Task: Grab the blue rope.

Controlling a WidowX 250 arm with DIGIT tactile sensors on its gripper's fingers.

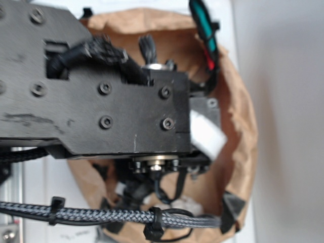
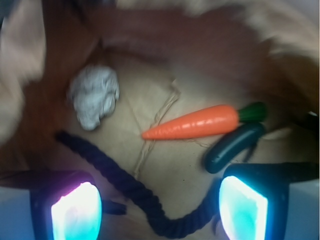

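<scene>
In the wrist view the blue rope (image 2: 131,189), dark navy and twisted, lies on the brown paper floor. It runs from the upper left down between my fingers, then curls up toward the right one. My gripper (image 2: 160,210) is open and straddles the rope's low bend. The glowing left pad (image 2: 77,212) and right pad (image 2: 243,207) stand on either side, and neither is closed on the rope. In the exterior view the arm's black body (image 1: 101,96) covers the rope and the fingers.
A brown paper bag (image 1: 245,131) walls in the whole area. On its floor lie an orange toy carrot (image 2: 192,122), a dark green toy cucumber (image 2: 232,147) just beyond the right finger, and a crumpled grey-white ball (image 2: 94,96) at the far left.
</scene>
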